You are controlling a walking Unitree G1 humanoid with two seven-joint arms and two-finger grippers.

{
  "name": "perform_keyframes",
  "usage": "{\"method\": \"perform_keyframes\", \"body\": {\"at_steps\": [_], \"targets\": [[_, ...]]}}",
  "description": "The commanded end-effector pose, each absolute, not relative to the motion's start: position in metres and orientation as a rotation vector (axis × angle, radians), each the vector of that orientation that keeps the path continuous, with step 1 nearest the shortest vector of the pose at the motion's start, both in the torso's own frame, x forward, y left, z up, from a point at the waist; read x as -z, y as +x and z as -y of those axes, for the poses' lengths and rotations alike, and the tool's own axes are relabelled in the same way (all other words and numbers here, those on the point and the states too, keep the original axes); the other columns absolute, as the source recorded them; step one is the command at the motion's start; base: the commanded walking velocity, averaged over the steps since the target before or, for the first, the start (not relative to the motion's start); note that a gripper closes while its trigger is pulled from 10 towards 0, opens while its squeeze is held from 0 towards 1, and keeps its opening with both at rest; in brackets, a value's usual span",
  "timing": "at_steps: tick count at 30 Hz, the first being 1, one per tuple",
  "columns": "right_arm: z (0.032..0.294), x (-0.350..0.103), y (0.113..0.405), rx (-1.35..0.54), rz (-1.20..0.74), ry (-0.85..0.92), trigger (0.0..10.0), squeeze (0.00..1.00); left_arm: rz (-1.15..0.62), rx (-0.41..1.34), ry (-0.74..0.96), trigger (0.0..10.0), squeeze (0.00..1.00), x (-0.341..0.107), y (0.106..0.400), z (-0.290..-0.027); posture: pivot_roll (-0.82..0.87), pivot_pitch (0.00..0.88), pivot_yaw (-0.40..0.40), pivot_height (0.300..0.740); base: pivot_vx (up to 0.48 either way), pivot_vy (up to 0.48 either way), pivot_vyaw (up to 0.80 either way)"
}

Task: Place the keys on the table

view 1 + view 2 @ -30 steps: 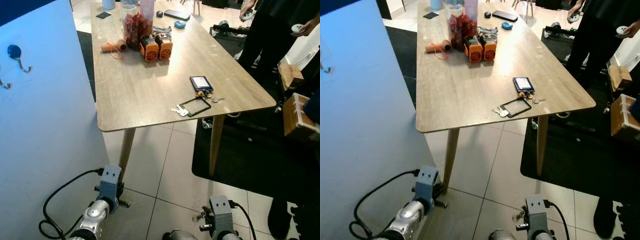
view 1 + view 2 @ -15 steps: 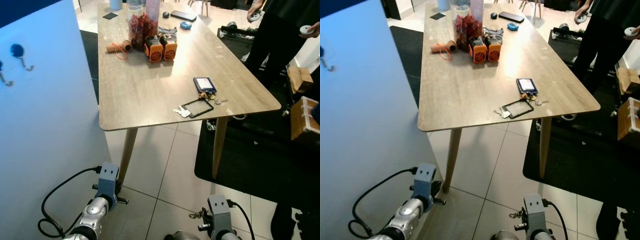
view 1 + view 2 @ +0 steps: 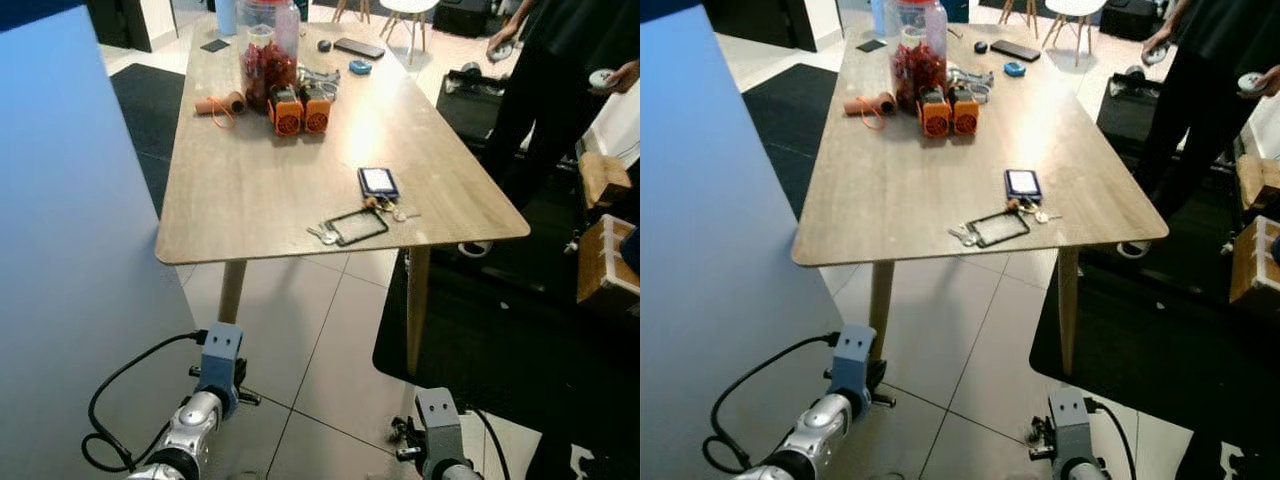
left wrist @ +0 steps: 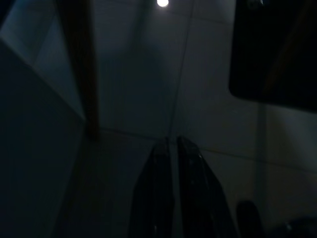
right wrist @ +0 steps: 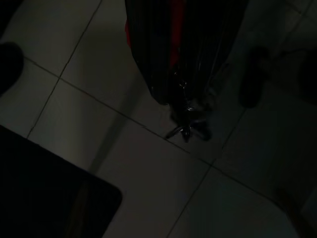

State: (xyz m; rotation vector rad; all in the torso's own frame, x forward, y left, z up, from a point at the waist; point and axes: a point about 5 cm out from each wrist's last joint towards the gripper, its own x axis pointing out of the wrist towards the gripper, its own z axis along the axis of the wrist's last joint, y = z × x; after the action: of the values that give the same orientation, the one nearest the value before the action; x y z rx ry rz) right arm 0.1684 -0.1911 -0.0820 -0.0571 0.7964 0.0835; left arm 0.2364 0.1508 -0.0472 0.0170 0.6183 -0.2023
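- We see the right gripper (image 5: 185, 106) hanging low over glossy floor tiles (image 5: 148, 178), black fingers pinched together on metal keys (image 5: 189, 126).
- Left gripper (image 4: 173, 148): fingers together, nothing held.
- Long wooden table (image 3: 250, 190), rounded corners, stands ahead; another flat key bunch (image 3: 324, 235) lies near its front edge.

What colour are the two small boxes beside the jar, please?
Orange boxes with black tops, clearest in the right eye view.
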Motion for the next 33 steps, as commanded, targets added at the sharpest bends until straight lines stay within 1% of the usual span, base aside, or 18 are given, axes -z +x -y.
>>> {"method": "perform_keyframes", "body": {"at_steps": [1, 9, 17, 33], "targets": [[0.1919, 0.0836, 0.1649, -0.082, -0.81, -0.059, 10.0, 0.0, -0.628, 0.204, 0.03, 10.0, 0.0, 0.0478, 0.2364, -0.1507, 0.02, 0.048, -0.021, 0.74, 0.0, 0.0, 0.0], [0.1933, 0.0847, 0.162, -0.076, -0.818, -0.059, 10.0, 0.0, -0.619, 0.232, 0.077, 10.0, 0.0, 0.046, 0.2391, -0.1478, 0.02, 0.048, -0.014, 0.74, 0.0, 0.0, 0.0], [0.193, 0.086, 0.159, -0.072, -0.824, -0.055, 10.0, 0.0, -0.618, 0.246, 0.066, 10.0, 0.0, 0.0455, 0.24, -0.1446, 0.02, 0.048, -0.007, 0.74, 0.0, 0.0, 0.0], [0.1899, 0.0875, 0.1565, -0.081, -0.832, -0.047, 10.0, 0.0, -0.626, 0.218, 0.066, 10.0, 0.0, 0.0463, 0.2394, -0.1493, 0.02, 0.036, -0.004, 0.74, 0.0, 0.0, 0.0]]}}
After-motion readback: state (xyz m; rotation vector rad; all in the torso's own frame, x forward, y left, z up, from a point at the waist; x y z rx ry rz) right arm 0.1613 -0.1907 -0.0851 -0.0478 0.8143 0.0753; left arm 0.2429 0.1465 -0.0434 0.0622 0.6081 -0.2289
